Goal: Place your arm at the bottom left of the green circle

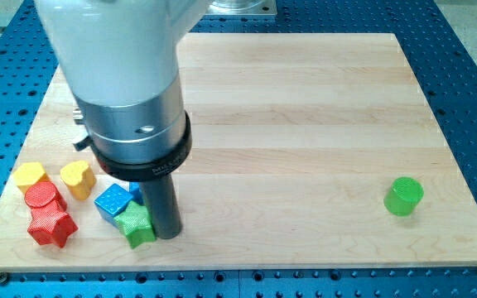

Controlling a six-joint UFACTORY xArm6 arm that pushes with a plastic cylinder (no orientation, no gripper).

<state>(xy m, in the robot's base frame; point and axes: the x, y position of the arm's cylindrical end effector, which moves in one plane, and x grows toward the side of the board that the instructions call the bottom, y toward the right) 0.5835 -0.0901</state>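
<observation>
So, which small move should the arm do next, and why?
Probably slide my tip toward the view's right, along the bottom of the board. It now stands beside the green star in the left cluster, while the green circle sits alone far to the right, with bare wood between.

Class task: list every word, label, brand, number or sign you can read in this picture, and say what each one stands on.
None can be read.
Black collar on the arm: faint marks, too small and blurred to read.
Blocks, among them the green circle, and the board: no writing shows.
</observation>
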